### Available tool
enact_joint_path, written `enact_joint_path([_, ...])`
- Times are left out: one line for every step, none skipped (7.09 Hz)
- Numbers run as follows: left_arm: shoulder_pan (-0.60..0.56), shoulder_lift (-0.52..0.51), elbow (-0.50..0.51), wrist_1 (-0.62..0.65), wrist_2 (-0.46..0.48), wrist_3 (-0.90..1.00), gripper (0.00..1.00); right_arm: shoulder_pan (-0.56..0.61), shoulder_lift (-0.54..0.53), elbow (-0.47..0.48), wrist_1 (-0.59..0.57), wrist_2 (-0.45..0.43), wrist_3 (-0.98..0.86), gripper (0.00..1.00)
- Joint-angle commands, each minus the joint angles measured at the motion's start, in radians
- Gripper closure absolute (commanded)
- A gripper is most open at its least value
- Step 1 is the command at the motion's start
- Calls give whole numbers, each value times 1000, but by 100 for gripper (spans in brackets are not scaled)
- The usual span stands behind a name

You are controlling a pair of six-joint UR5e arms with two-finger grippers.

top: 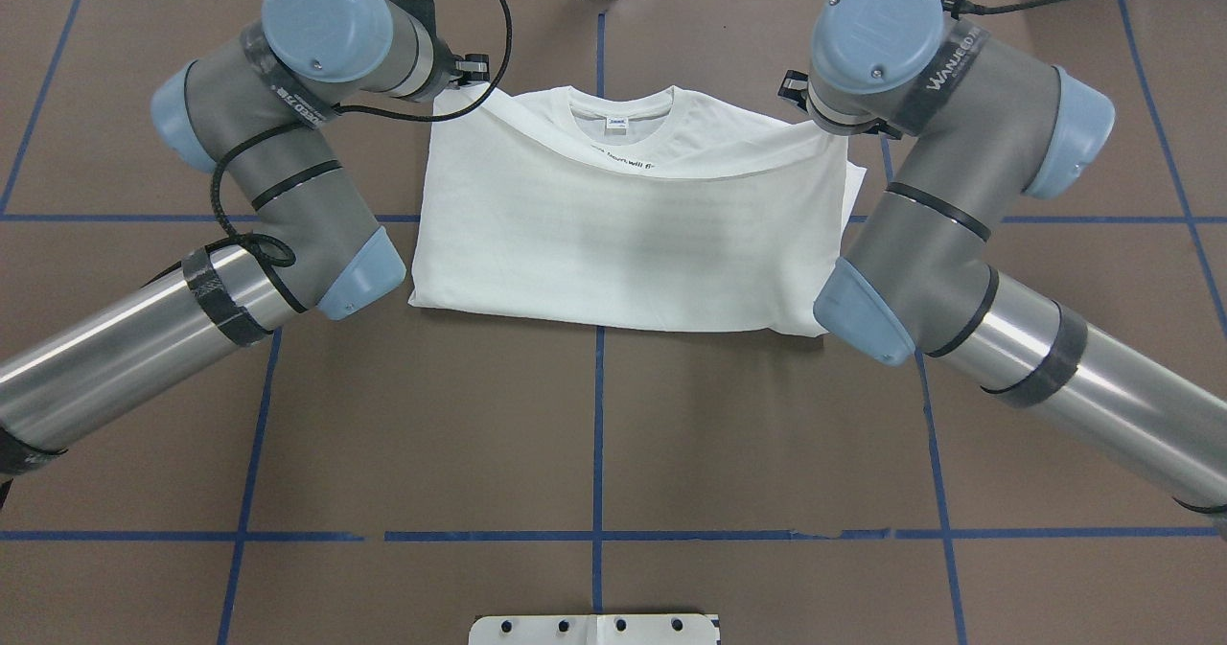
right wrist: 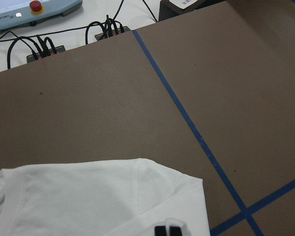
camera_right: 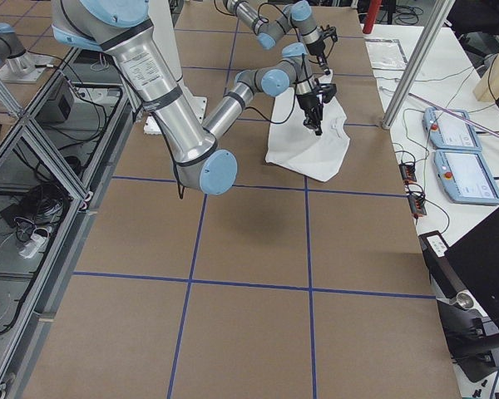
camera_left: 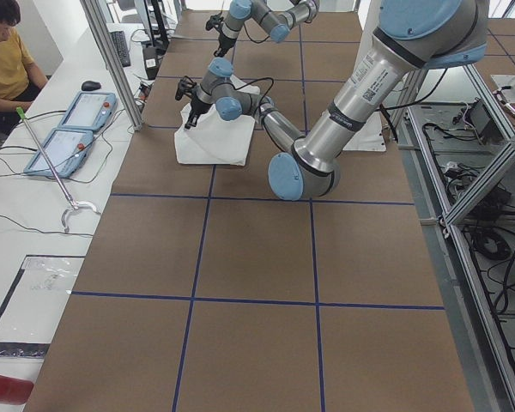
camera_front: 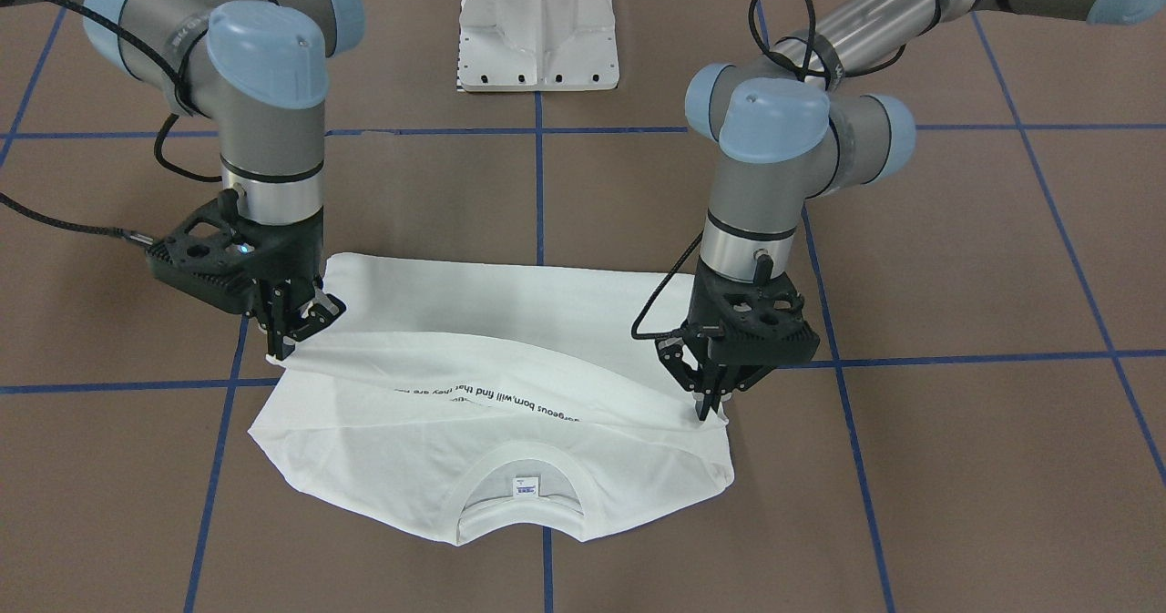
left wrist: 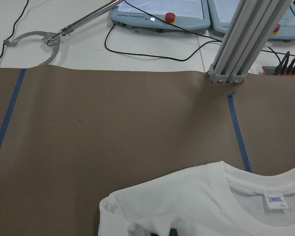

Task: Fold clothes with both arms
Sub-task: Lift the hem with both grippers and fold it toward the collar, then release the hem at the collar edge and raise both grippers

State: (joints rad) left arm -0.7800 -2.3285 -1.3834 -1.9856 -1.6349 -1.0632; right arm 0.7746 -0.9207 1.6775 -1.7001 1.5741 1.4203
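The white shirt (camera_front: pixel 510 321) lies on the brown table, its near half folded over toward the collar. The collar with its small label (camera_front: pixel 522 488) and a strip of black printed text (camera_front: pixel 492 399) show under the lifted fold edge. My left gripper (camera_front: pixel 709 410) is shut on that edge at one corner. My right gripper (camera_front: pixel 278 349) is shut on the other corner. Both hold the edge well above the lower layer. In the overhead view the shirt (top: pixel 623 233) lies between both wrists. The collar shows in the left wrist view (left wrist: pixel 265 196), and the shirt's corner in the right wrist view (right wrist: pixel 88 196).
The white pedestal base (camera_front: pixel 537 30) stands behind the shirt. Blue tape lines (camera_front: pixel 539 185) cross the table. Beyond the table's far edge are teach pendants (left wrist: pixel 160 12), an aluminium post (left wrist: pixel 246 39) and cables. An operator (camera_left: pixel 4 60) sits at the side desk.
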Motion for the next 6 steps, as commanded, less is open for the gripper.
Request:
enact_joint_path([4,-12,117,-85,1,20,100,6,36,-189,136,-8,-33,100])
enact_joint_path([16,-15,139,-96,1,20,100,6,42,-240,190,-8,-35,100])
enact_joint_path([28,-14,151,-101,1,25,100,3,42,-254,194,-9,-37,100])
enact_joint_path([31,-14,152,-108,1,46,100,3,36,-255,195,-9,-37,100])
enact_joint_path([31,-14,150,-110,-3,54,89,3,36,-255,198,-9,-35,100])
enact_joint_path([30,-9,141,-114,-3,112,19,5,31,-255,198,-8,-46,26])
